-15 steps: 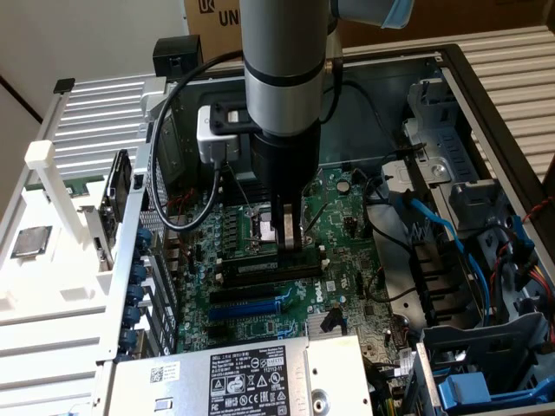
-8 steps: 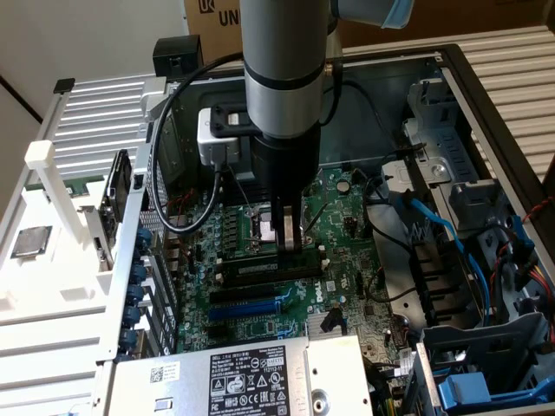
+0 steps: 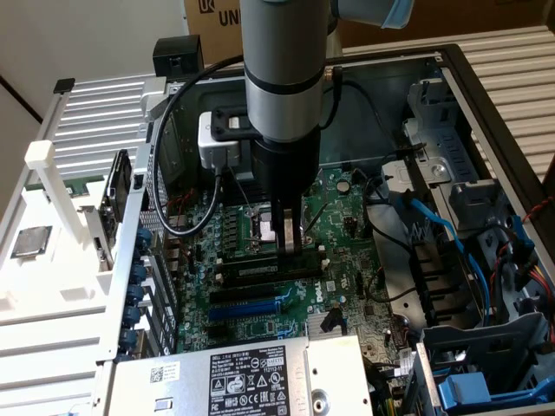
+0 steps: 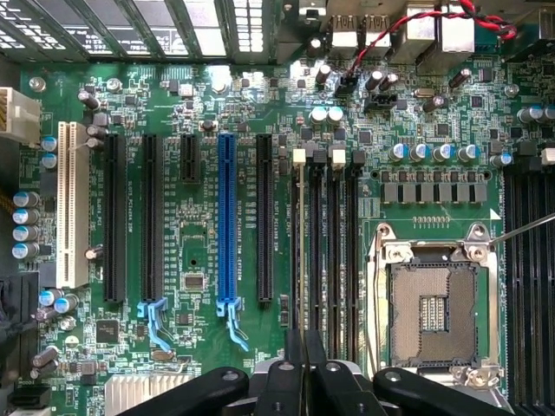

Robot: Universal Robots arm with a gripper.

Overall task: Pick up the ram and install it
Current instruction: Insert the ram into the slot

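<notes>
One light, stiff but fragile ram (image 3: 251, 270): we are gripping its bare top edge, tool (image 3: 286, 247) clamped on it above the motherboard (image 4: 201, 227).

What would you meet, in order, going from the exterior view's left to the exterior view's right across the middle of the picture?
In order: silver chip on the white tray, gripper above the memory slots, blue cable, red wires.
</notes>
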